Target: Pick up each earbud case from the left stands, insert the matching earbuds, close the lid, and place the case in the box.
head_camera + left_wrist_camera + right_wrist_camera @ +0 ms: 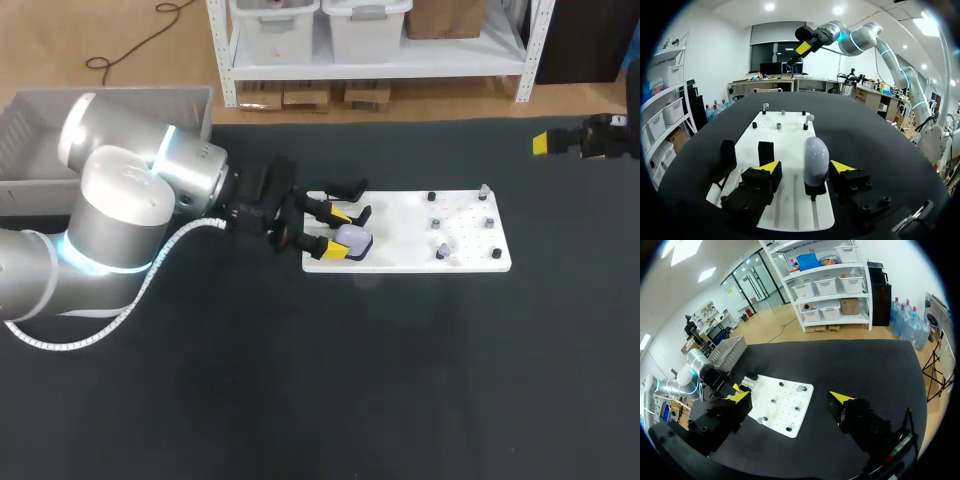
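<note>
1. Our left gripper (338,232) hovers low over the left end of the white board (420,262), its yellow-tipped fingers spread apart on either side of the case (353,240).
2. In the left wrist view the case (815,161), pale and rounded, stands upright on a black stand (815,190) between the fingers of the left gripper (806,167). It sits close to one yellow tip, with a clear gap to the other, so we are not clamped on it.
3. Two more black stands (766,151) rise from the board (790,145) just beside the case, on the side of the farther finger.
4. At the board's far end, two small white earbuds (809,119) perch among dark pegs (779,126), well apart from the case.
5. Our right gripper (570,142) hangs over the table's (300,400) far right corner, well away from the board. From its own wrist view, the right gripper (791,397) has its fingers wide apart and holds nothing, with the board (782,407) on the table below.
6. The grey box (190,100) sits at the table's far left corner, behind our left arm.
</note>
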Tool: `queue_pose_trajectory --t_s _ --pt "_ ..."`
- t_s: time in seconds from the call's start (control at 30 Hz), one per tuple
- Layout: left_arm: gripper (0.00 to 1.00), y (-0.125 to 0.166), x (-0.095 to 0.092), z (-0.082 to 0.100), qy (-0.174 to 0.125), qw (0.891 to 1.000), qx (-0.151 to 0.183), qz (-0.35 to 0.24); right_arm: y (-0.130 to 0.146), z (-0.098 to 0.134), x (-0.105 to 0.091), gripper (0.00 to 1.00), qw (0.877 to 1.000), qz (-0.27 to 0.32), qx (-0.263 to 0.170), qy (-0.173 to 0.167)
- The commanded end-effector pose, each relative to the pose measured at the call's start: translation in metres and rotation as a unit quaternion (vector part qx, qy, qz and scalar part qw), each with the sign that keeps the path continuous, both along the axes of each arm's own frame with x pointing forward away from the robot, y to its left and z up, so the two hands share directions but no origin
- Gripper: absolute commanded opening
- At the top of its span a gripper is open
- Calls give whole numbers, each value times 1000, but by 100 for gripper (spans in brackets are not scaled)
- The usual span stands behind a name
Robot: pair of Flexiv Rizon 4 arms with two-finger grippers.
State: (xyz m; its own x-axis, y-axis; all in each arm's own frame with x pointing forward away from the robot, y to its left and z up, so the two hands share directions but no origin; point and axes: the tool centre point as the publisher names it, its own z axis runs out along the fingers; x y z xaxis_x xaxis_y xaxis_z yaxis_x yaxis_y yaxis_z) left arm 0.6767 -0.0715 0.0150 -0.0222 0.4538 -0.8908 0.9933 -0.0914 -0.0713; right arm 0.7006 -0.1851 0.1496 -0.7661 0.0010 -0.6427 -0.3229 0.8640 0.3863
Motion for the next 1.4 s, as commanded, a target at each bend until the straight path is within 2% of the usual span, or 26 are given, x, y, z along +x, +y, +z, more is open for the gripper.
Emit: queue_pose_trajectory --t_s 0.03,0.2,0.33,0.47,0.73,0.83,0.9,0.93,0.97,1.17,1.4 --pt "60 -3 0 -3 2 1000 -1 -3 0 0 0 100 1000 0 0 0" --pt "62 -4 -3 -4 5 1000 -3 -4 0 0 0 100 1000 0 0 0" --pt "60 -5 -5 -4 7 1000 -4 -2 0 0 0 100 1000 0 0 0" --pt "49 -5 -5 -4 7 1000 -5 1 0 0 0 100 1000 0 0 0" --pt "39 -4 -6 -3 5 1000 -7 3 0 0 0 100 1000 0 0 0" --pt "25 -4 -7 -2 3 1000 -7 3 0 0 0 100 1000 0 0 0" --pt "5 -4 -9 -1 1 1000 -8 3 0 0 0 100 1000 0 0 0" --pt "0 -4 -9 0 -1 1000 -9 3 0 0 0 100 1000 0 0 0" --pt "0 -4 -10 2 -4 1000 -10 2 0 0 0 100 1000 0 0 0" --pt "0 -1 -18 25 -35 999 -26 -9 0 0 0 100 1000 0 0 0" --pt "0 -2 -24 66 -69 994 -79 -16 0 0 0 100 1000 0 0 0"
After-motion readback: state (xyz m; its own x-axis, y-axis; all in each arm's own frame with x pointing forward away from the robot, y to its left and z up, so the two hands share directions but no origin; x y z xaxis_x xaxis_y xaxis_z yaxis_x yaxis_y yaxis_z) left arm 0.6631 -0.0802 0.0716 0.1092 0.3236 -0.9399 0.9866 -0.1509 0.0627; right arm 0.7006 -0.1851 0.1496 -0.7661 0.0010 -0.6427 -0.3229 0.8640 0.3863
